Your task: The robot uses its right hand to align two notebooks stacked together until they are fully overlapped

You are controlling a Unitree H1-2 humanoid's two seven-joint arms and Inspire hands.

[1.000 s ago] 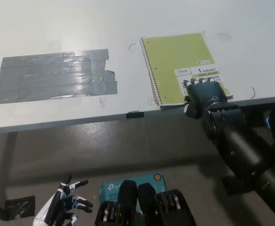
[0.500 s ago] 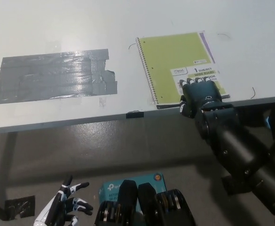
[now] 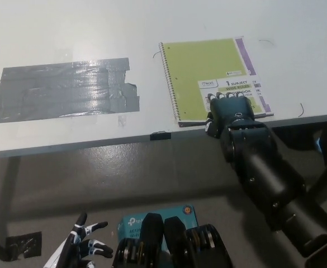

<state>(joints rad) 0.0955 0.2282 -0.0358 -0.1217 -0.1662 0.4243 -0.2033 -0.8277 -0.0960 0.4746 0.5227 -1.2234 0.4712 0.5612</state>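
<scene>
A lime-green spiral notebook lies on the white table, its spiral along the left edge. A purple notebook lies under it; only a thin strip shows along the green one's right side. My black right hand rests flat on the green cover's near right corner, fingers spread over the label, holding nothing. My white left hand hangs below the table at the bottom left, fingers apart.
A large patch of grey tape covers the table's left half. The table's front edge runs across the middle, with a small black clip on it. A teal box lies on the floor below.
My right hand has slid left along the table edge, and the green notebook has shifted left with it, baring a strip of purple notebook on its right. The left hand has sunk lower.
</scene>
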